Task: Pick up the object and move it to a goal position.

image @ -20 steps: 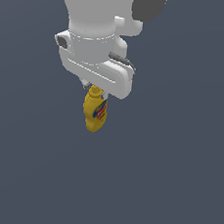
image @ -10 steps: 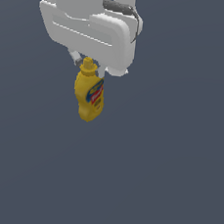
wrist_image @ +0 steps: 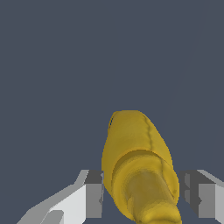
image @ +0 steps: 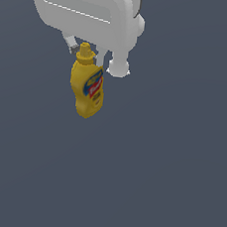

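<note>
Bottle [image: 87, 86] hangs clear of the grey surface [image: 167, 181], nozzle cap up, label facing the exterior view's right, body tilted slightly. Gripper [image: 85, 52] is clamped on its upper part near the cap; in the wrist view the grey pads [wrist_image: 93, 200] sit at either side of the yellow body, the one pointed at touching it. Compared with half a second ago, arm and bottle appear larger in the exterior view and sit slightly higher in frame; grip unchanged.
</note>
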